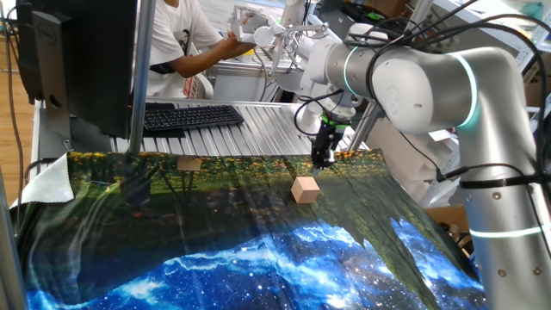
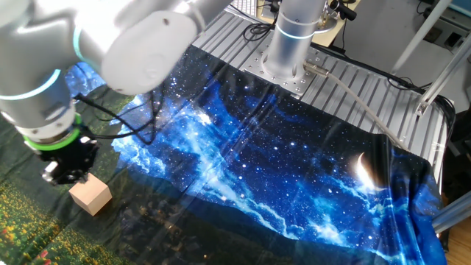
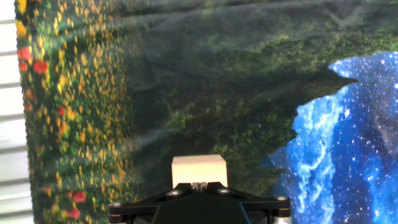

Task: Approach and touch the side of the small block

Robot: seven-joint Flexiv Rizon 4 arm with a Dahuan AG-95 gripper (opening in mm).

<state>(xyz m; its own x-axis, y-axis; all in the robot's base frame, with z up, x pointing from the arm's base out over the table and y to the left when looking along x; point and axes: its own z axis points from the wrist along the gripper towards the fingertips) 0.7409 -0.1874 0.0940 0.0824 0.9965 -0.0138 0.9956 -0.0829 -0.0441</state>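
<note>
Approach is the step in hand: the gripper (image 1: 322, 160) hangs just above and behind the small block (image 1: 305, 189), which sits on the printed cloth (image 1: 215, 250) in its dark green part, near the blue starry patch. Contact does not look made yet (whether the fingers are spread or pressed together I cannot tell). Next, I judge, comes a short descent beside the block to meet its side gently, without pushing it.

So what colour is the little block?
Light tan, like plain wood. The block shows best in a fixed camera's view.
</note>
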